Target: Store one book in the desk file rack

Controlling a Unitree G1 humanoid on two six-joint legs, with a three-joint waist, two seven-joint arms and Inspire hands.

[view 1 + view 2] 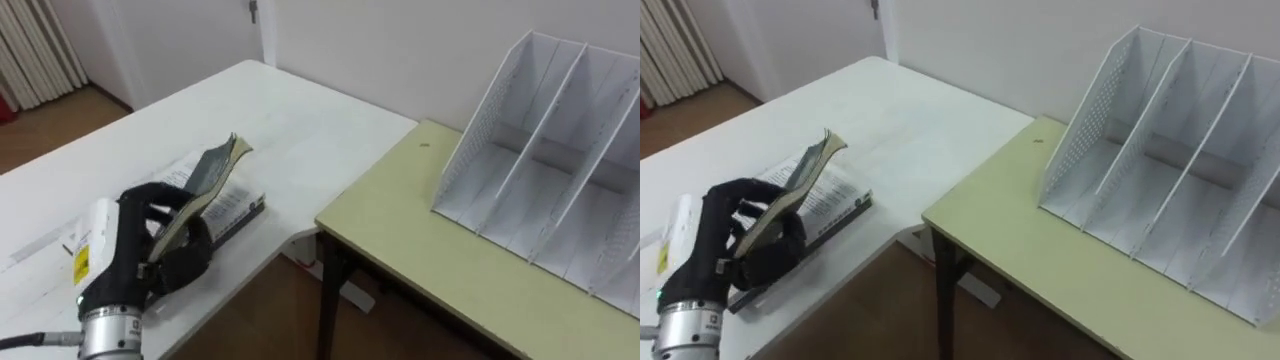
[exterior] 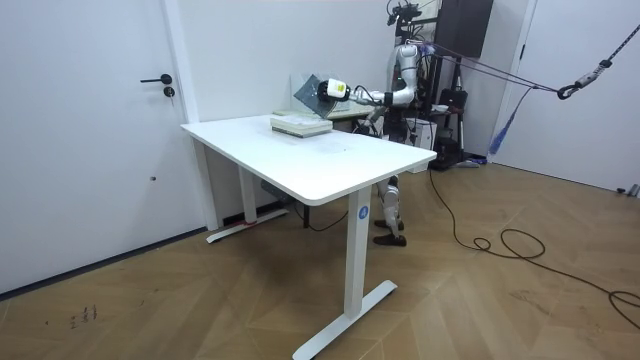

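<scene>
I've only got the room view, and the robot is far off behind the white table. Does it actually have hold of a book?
Observer: Yes. In the eye views the left hand has its fingers curled round a book, which it holds raised at a tilt.
Operator: Is there anything underneath it?
Observer: A second book lies flat on the white table, just below the raised one.
Operator: And where's the file rack? I can't make it out.
Observer: The file rack stands on a pale green desk to the robot's right. The slots I can see hold nothing.
</scene>
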